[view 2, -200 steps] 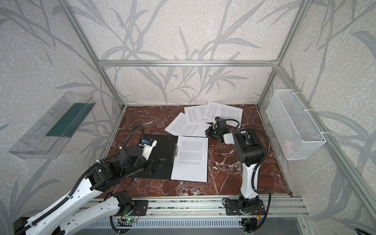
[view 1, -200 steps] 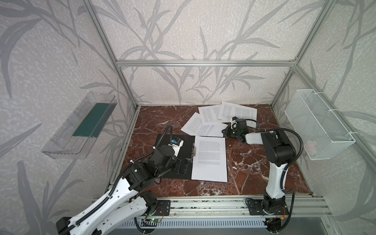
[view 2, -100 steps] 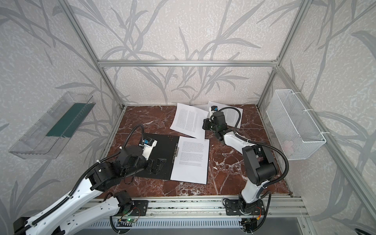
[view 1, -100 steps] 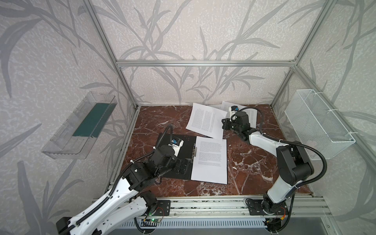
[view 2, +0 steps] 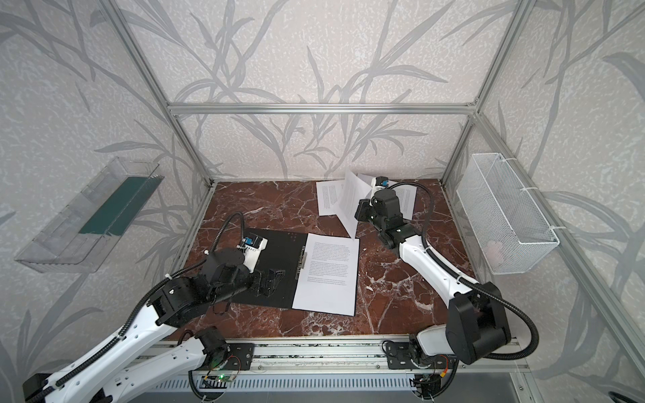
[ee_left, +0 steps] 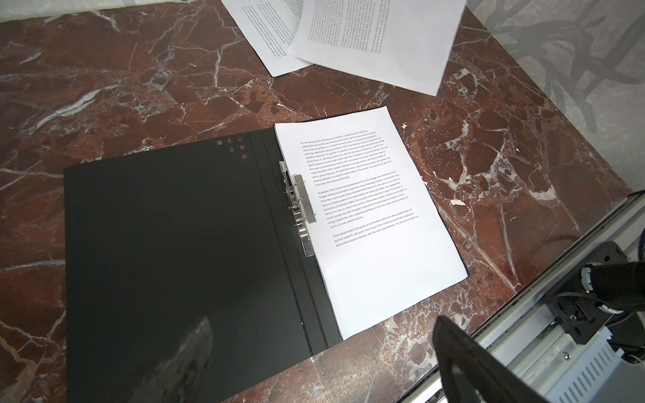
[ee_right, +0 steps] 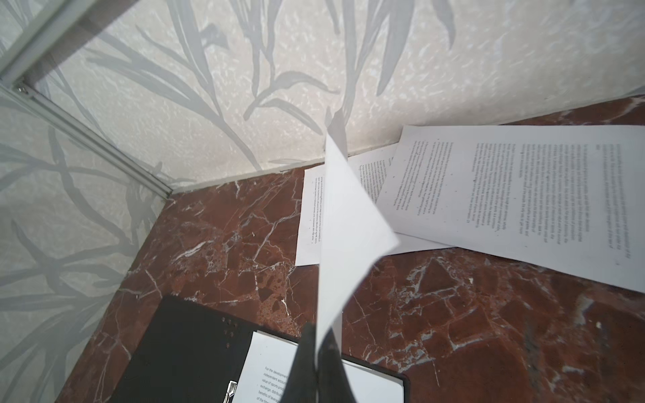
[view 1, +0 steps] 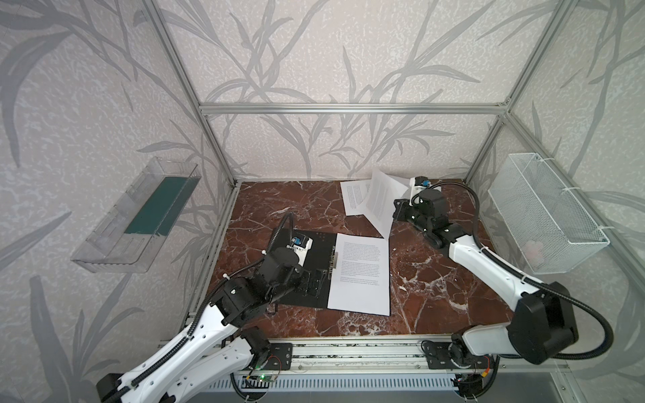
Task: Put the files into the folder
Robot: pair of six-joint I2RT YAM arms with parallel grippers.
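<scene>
A printed sheet [view 1: 382, 200] is seen pinched in the closed right gripper [ee_right: 316, 335] above the rear of the red marble table [view 1: 436, 279]. The sheet is held clear of the surface and tilted steeply, one corner pointing up at the back wall. In the right wrist view its edge is clamped between the two dark fingers [ee_right: 300, 363].

The folder [ee_left: 174, 244] is laid open and flat near the middle of the table, its black inside turned up. One sheet of the files [ee_left: 370, 223] is already set on its right-hand leaf, with the long edge just beside the metal spine clip [ee_left: 300, 206]. A cluster of small dots is visible at a far corner of the left-hand leaf.

The left gripper [view 2: 272, 279] is held over the near part of that left leaf with its jaws spread wide and nothing between them. It does not touch the cover.

Further loose sheets [ee_right: 506, 202] are left overlapping along the back wall, beneath and beside the raised one. They are seen in both top views, well apart from the folder.

A white wire basket [view 1: 544, 209] is fixed to the right wall and a clear tray [view 1: 139, 216] to the left wall.
</scene>
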